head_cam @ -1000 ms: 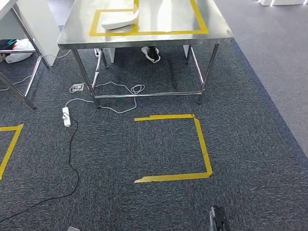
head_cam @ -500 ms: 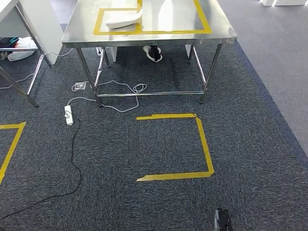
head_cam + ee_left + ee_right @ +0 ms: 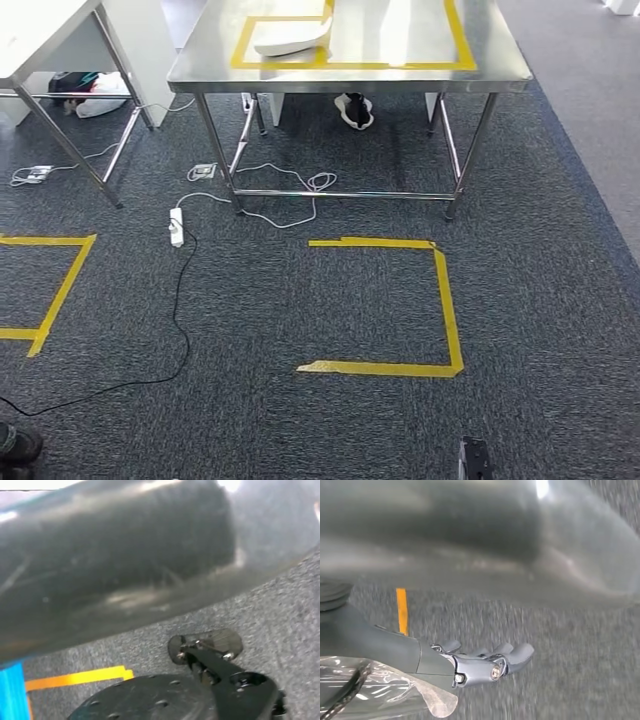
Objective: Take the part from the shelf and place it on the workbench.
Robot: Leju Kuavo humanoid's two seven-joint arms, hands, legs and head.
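Note:
A white curved part (image 3: 290,38) lies on the steel workbench (image 3: 355,78), inside a yellow tape rectangle at the bench's left half. The bench stands a few steps ahead of me in the head view. In the right wrist view my right hand (image 3: 486,662) hangs over the dark carpet, its fingers stretched out with nothing in them. Clear plastic film (image 3: 388,695) wraps the arm just behind it.
A yellow tape outline (image 3: 447,305) marks the carpet in front of the bench. A white power strip (image 3: 176,226) and cables lie by the bench's left legs. Another table (image 3: 45,35) stands far left, more floor tape (image 3: 56,295) below it. A person's shoe (image 3: 16,443) is at bottom left.
The whole picture has slid to the right, so the camera has turned left. The left table, the left floor tape and a person's shoe have come further into view.

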